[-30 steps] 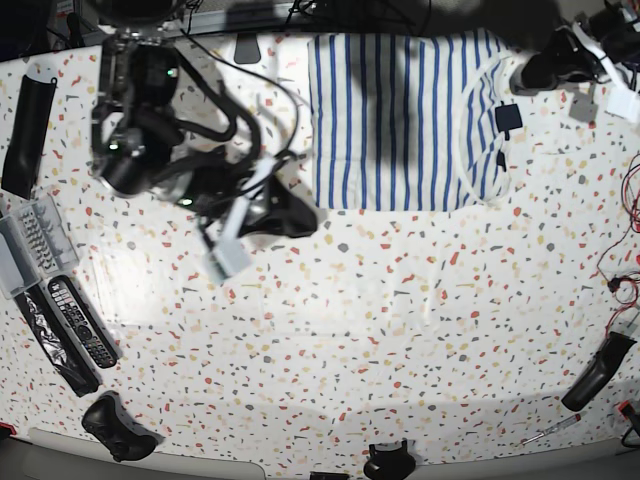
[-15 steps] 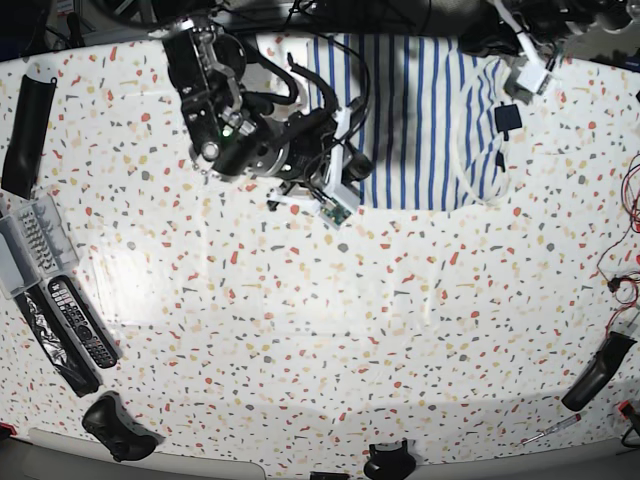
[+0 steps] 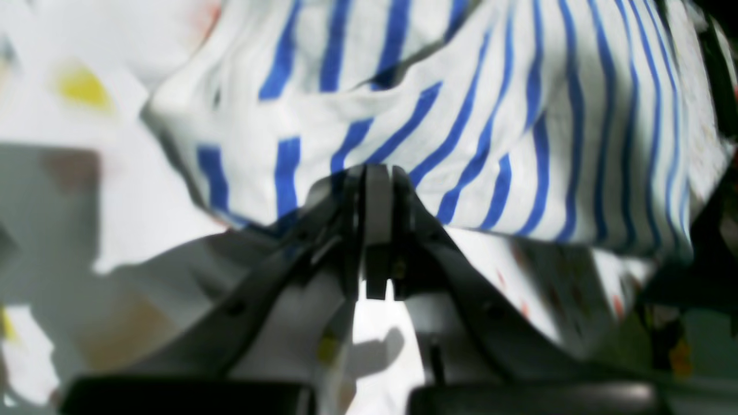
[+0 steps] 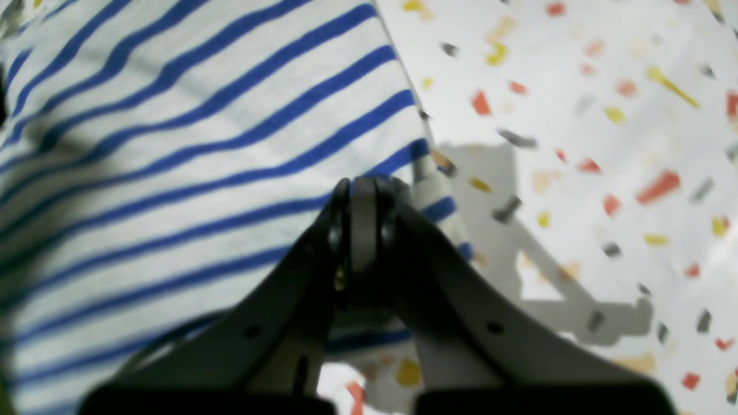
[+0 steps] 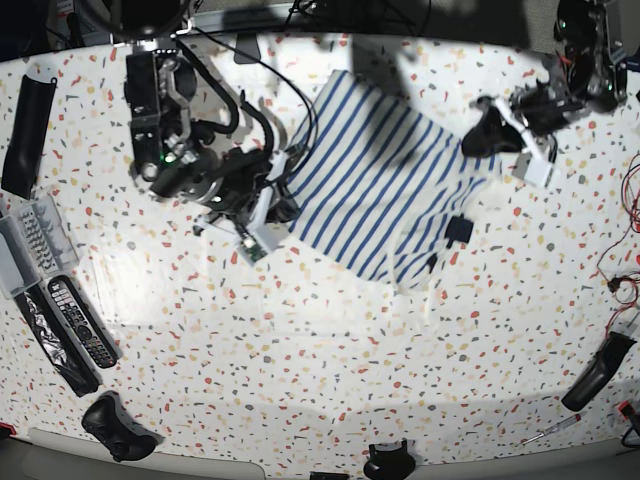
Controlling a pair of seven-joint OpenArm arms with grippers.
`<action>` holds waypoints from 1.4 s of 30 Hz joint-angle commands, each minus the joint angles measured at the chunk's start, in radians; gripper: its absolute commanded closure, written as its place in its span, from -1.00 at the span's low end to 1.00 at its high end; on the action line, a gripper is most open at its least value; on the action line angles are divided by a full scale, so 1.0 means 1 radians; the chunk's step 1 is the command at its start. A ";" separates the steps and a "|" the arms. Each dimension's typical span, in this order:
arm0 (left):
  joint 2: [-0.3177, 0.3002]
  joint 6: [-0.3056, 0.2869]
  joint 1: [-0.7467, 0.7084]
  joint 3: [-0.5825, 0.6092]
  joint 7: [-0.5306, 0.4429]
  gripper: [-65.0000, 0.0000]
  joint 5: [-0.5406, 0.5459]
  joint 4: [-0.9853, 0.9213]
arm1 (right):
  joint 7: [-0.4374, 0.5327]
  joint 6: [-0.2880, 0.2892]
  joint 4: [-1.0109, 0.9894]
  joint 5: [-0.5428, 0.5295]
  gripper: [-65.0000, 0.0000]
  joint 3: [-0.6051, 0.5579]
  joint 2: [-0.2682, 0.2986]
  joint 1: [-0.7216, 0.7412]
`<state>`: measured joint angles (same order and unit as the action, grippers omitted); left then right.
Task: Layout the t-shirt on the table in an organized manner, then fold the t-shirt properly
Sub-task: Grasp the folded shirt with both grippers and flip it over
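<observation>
The t-shirt [image 5: 385, 195] hangs stretched at a slant across the upper middle of the base view, above the speckled surface [image 5: 330, 350], a small dark tag [image 5: 459, 230] at its lower right edge. The right gripper [image 4: 364, 193], at left in the base view, is clamped on the shirt's striped edge. The left gripper [image 3: 377, 173], at upper right, is pinched on bunched cloth of the opposite edge.
</observation>
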<state>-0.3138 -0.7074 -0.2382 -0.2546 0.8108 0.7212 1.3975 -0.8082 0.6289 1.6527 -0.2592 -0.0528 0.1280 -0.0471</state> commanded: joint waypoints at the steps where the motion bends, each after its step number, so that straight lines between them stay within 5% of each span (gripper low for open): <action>1: -0.007 0.009 0.025 -0.004 0.000 1.00 -0.014 -0.002 | 0.022 0.000 0.033 -0.023 1.00 0.020 0.005 0.016; 10: 0.022 0.009 0.183 -0.004 0.000 1.00 -0.014 -0.086 | 0.039 0.000 0.045 -0.034 1.00 0.160 0.005 0.058; 23: 0.023 0.009 0.212 0.077 -0.092 1.00 -0.040 -0.096 | -0.014 0.051 -0.029 -0.032 1.00 -0.005 -0.003 -0.071; 27: 0.022 0.009 0.211 0.095 -0.183 1.00 -0.131 -0.096 | -0.011 0.052 0.034 -0.033 1.00 -0.042 -0.003 -0.140; 33: 0.020 0.009 0.220 0.095 -0.317 1.00 -0.130 -0.096 | 0.016 0.052 0.172 -0.032 1.00 -0.140 -0.003 -0.210; 42: -0.018 0.009 0.220 0.091 -0.251 1.00 -0.125 -0.039 | -0.002 0.025 0.202 -0.029 1.00 -0.091 -0.001 -0.212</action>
<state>-0.3176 -0.6853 -0.0326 -0.1577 0.5846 0.5713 1.3369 -0.8310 0.6548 1.8297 -0.2783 -0.1421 0.1253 -0.2665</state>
